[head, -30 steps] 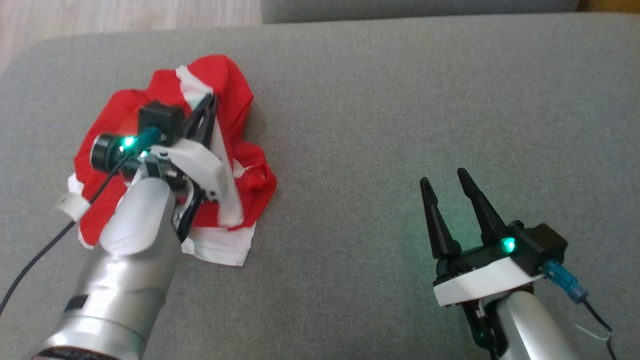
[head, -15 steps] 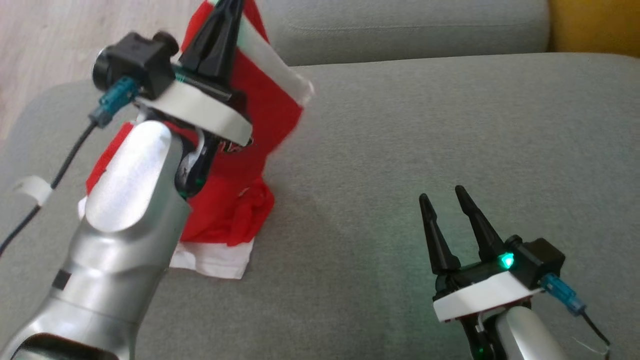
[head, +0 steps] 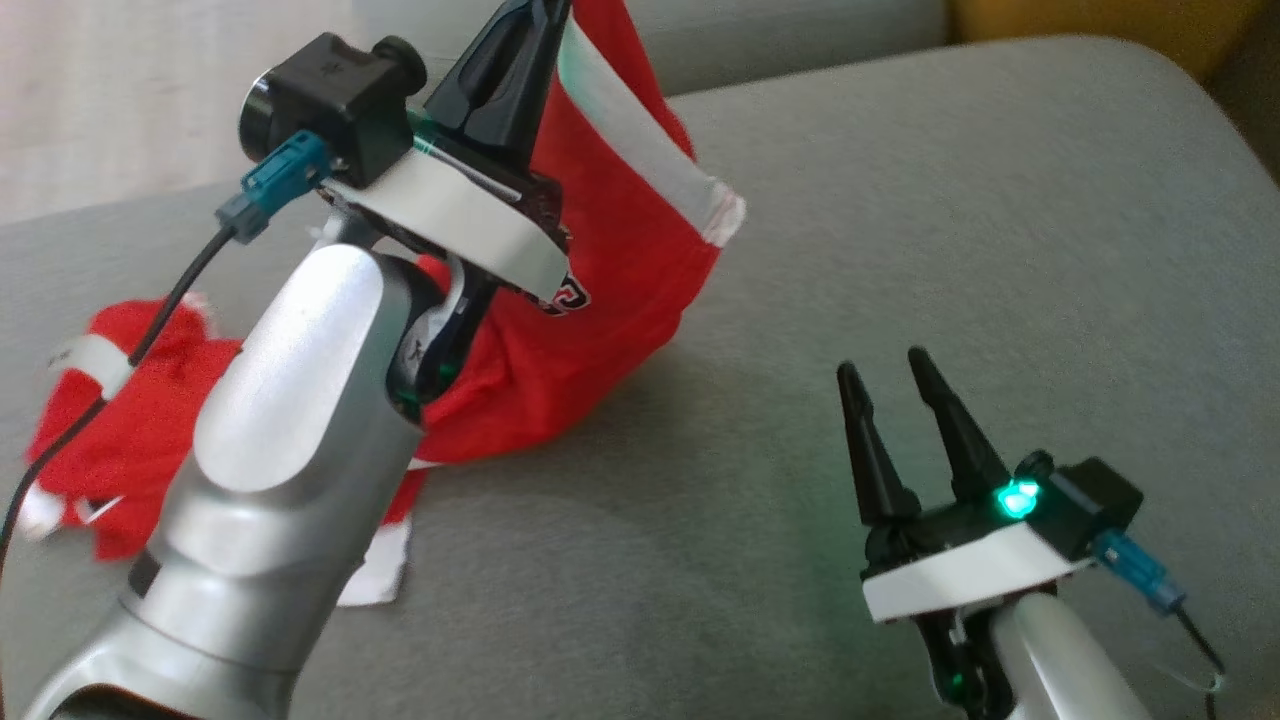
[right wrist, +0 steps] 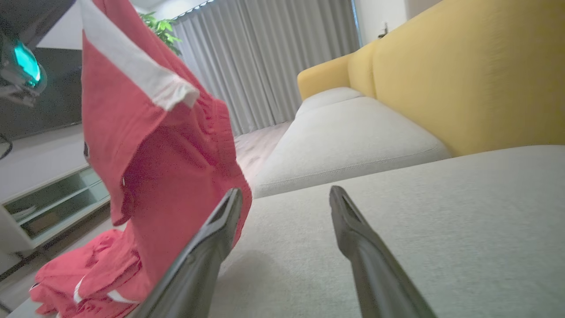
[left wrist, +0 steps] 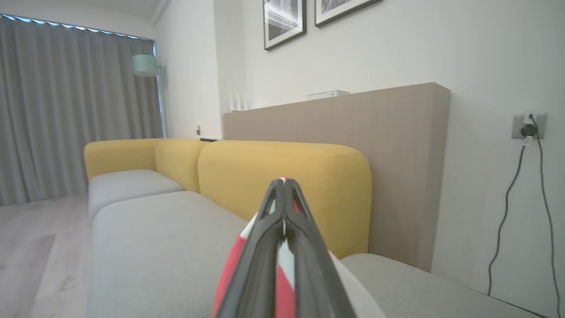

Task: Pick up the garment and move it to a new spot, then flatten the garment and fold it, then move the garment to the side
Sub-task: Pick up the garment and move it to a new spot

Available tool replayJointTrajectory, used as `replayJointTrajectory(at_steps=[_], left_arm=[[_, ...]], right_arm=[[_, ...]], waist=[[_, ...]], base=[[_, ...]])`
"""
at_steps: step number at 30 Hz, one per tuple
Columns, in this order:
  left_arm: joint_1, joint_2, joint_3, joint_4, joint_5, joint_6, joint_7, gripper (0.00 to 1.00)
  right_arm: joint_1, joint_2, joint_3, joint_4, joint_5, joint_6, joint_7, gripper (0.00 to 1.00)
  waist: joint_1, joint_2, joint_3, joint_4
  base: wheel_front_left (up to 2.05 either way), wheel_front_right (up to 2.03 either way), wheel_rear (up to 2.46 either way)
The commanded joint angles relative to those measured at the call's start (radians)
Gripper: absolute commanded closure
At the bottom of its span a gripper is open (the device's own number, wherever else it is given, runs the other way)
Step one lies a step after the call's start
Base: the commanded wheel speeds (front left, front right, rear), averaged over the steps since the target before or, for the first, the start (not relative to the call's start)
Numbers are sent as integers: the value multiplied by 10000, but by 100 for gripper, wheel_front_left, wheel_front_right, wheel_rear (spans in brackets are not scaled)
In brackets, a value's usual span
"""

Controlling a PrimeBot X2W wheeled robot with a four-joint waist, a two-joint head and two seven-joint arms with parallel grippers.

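While the left gripper [head: 532, 38] stands raised with its fingers pressed shut on a white-banded fold of the garment [head: 600, 270], the step in hand is judged to be the first: pick up and move. The garment is red with white bands. Its upper part hangs from the grip above the grey sofa seat [head: 900, 200]; its lower part lies bunched on the seat at the robot's left, beside the left forearm. The lift is therefore only partial. The right gripper [head: 882, 362] sits low over bare seat at the robot's right, fingers apart and holding nothing. The head view shows it apart from the cloth; in the right wrist view the hanging cloth lies close by one finger, and contact cannot be told. Flattening and folding are not yet begun. The next move calls for carrying the held fold across to the open stretch of seat, with enough height for the trailing end to follow without snagging, and then a controlled set-down. The grip takes one fold only, so slippage is a possible fault.
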Motion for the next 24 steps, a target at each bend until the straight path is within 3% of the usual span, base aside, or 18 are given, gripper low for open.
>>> replayJointTrajectory(at_steps=[1,9,17,18,19,24], left_arm=[[-466,166,306,-380,-26,36,31,100],[-1310,-421,227,341,-108,208,66,100],[-2946,-774,364,3139,289,575,-903,100],[-3039,-823,305,3464,302,543,-1009,85],[-3084,-883,221,3766,267,464,-1062,0],[-3117,-1074,-374,4784,39,5,-1113,0]], right_arm=[[-486,-35,220,-413,80,-7,-109,0],[-906,-35,533,-631,557,-7,-109,0],[-1136,-35,1068,-806,1051,-7,-109,0],[-1146,-35,1081,-822,1083,-7,-109,0],[-1149,-35,1081,-836,1109,-7,-109,0],[-1132,-35,1026,-837,1161,-7,-109,0]], waist=[[0,0,302,-542],[0,0,1010,-2152],[0,0,1555,-3453],[0,0,1588,-3494],[0,0,1616,-3511],[0,0,1662,-3352]], base=[[0,0,0],[0,0,0],[0,0,0],[0,0,0],[0,0,0],[0,0,0]])
